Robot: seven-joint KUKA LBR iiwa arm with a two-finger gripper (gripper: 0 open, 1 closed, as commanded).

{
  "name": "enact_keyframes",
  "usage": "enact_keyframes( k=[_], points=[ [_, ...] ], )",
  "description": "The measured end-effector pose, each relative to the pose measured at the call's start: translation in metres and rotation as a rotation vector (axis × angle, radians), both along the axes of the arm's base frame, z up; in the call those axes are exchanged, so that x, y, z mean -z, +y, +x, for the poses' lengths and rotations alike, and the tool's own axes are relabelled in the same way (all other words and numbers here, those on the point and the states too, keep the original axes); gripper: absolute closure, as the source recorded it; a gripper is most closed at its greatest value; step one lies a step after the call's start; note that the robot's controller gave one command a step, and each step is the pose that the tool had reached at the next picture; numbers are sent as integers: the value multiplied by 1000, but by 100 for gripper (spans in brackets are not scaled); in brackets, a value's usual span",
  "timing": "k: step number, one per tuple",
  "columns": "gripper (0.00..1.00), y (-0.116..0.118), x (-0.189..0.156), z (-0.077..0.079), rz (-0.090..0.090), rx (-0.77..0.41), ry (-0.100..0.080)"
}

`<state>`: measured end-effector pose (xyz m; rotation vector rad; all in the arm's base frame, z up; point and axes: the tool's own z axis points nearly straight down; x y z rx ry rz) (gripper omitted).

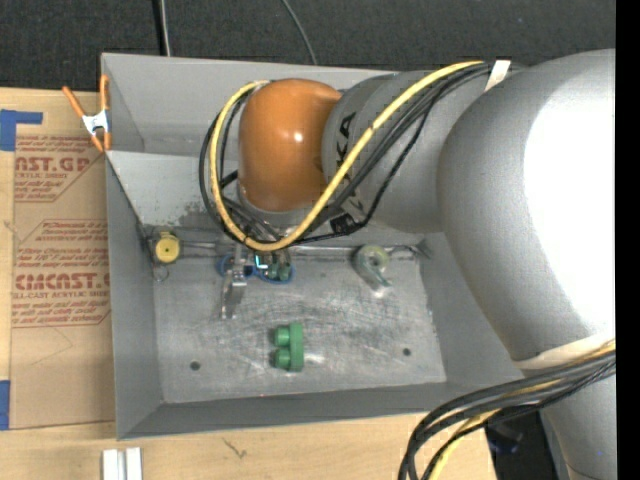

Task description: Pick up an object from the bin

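**Gripper low by the back wall, a blue thing beside it**

The gripper (240,280) hung low over the floor of the bin (133,348), under the orange wrist cover (285,143) and close to the foot of the back wall. Whether it was open or closed could not be told, nor whether it held anything. A small blue thing (277,272) lay just beside it, on the arm's side, too hidden to show its long axis. By nearness it seemed the likeliest pick, with nothing in between. A green block (288,348) lay apart toward the front edge, its length running front to back. A yellow disc (165,248) sat near the back corner away from the arm, and a greyish ring (373,261) lay farther along the back wall.
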<state>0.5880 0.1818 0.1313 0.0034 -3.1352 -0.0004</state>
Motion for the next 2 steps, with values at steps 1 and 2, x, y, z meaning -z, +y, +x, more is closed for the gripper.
enact_keyframes(
  k=[1,2],
  points=[
    [0,-61,58,-26,5,-278,-20],
    [0,-80,-21,-103,1,-130,-8]
  ],
)
